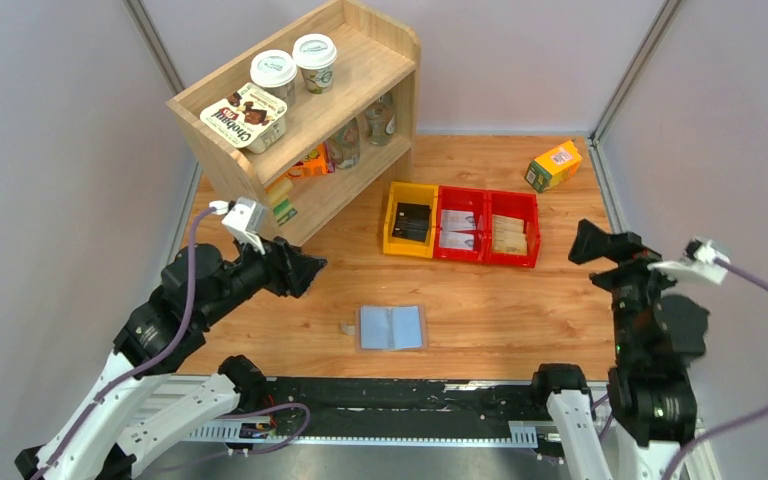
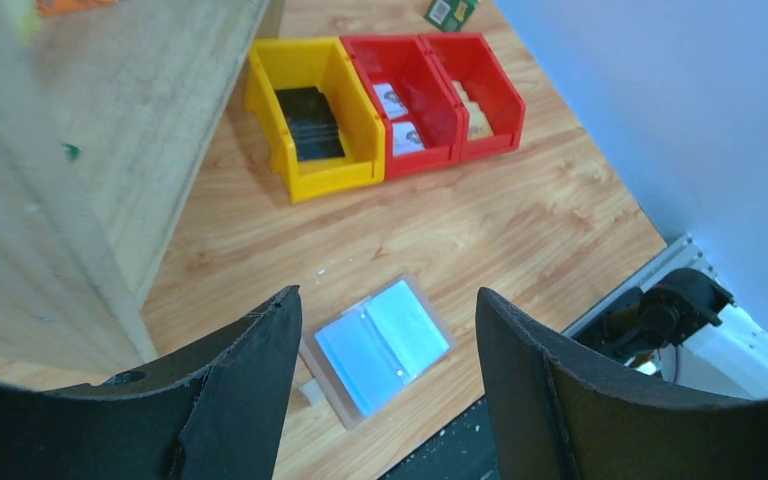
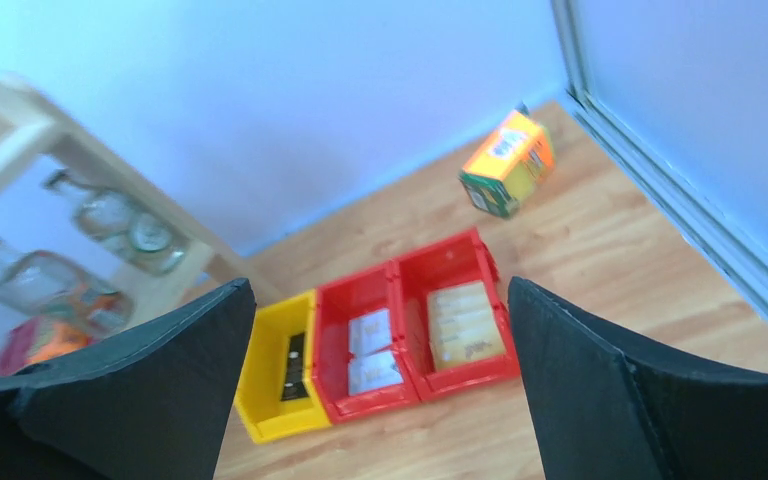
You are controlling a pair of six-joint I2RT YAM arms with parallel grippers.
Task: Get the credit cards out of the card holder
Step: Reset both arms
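The card holder (image 1: 392,327) lies open flat on the wooden table near the front edge, grey-blue inside with a taupe rim; it also shows in the left wrist view (image 2: 380,345). Tan-yellow credit cards (image 1: 509,236) lie in the right red bin (image 1: 535,228), seen too in the right wrist view (image 3: 468,325). White cards (image 1: 457,230) lie in the middle red bin, dark ones (image 1: 412,222) in the yellow bin (image 1: 392,215). My left gripper (image 1: 305,270) (image 2: 388,292) hangs open up-left of the holder. My right gripper (image 1: 585,243) (image 3: 380,282) stands open right of the bins, holding nothing.
A wooden shelf (image 1: 300,110) with two cups, a carton and bottles stands at the back left, close to my left arm. An orange and green box (image 1: 553,165) sits at the back right. A small pale scrap (image 1: 347,328) lies left of the holder. Walls close both sides.
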